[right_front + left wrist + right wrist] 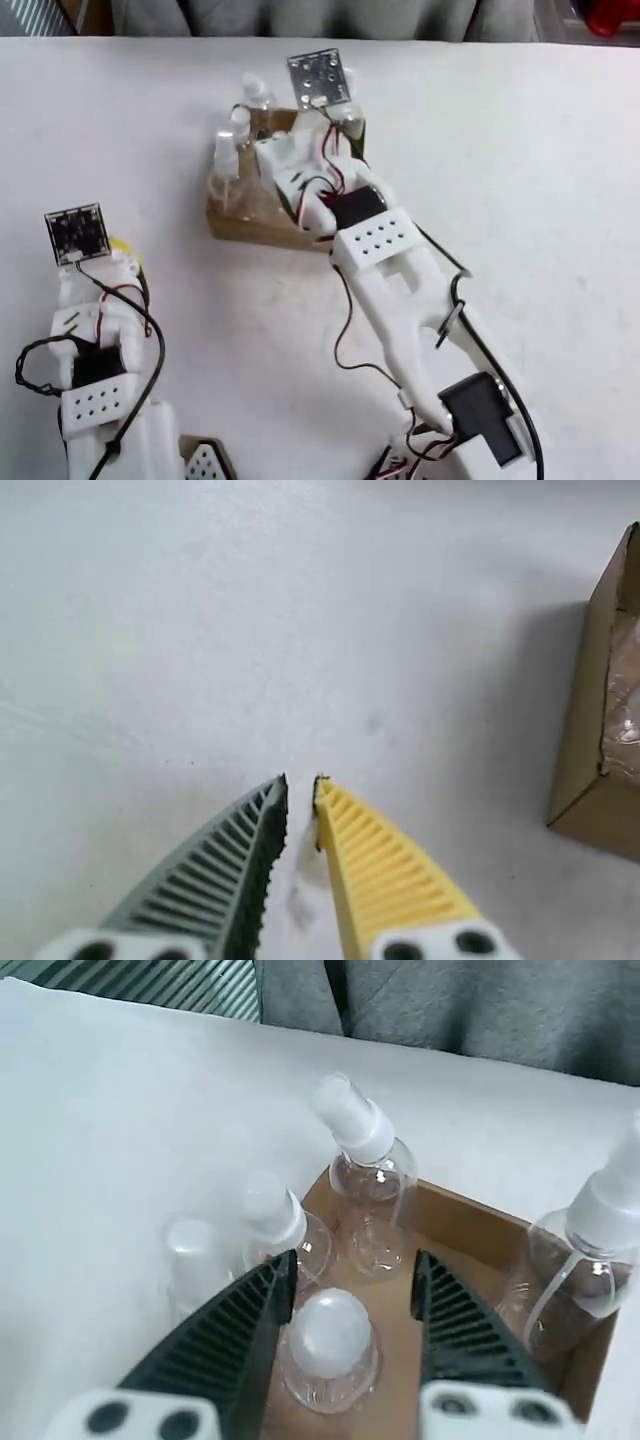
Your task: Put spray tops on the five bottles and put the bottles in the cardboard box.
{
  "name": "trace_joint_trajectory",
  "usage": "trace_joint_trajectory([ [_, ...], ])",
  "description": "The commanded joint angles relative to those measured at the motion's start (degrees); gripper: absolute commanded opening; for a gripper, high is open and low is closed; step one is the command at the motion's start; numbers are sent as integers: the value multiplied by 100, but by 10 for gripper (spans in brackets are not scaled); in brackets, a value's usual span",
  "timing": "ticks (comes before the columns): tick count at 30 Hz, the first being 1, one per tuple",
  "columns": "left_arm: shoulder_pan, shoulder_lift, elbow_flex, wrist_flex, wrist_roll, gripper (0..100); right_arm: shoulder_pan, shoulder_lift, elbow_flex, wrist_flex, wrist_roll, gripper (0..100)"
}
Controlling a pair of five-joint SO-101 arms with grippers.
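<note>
Right gripper [352, 1257], jaws apart, straddles a bottle [330, 1345] in the cardboard box [470, 1222]. If I lift crookedly, I may topple neighbouring bottles [372, 1175]. Left gripper [300, 780] closed, empty.

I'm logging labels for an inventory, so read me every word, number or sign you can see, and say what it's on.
No text can be read.
The cardboard box is plain.
The bottles are clear and carry no labels.
Any marks on the circuit boards above the arms are too small to read.
</note>
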Motion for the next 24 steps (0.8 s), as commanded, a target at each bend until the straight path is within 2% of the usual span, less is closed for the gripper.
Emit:
trace_joint_trajectory([
  [1,154,-84,-26,-185,-53,65,-136,-57,-484,189,62,149],
  [10,163,-84,0,-185,-53,65,-180,-101,-1512,1226,62,149],
  [17,251,-84,18,-185,-62,65,-207,-479,-2303,3046,62,145],
  [24,251,-84,26,-185,-62,65,13,-1200,-2330,4752,18,145],
])
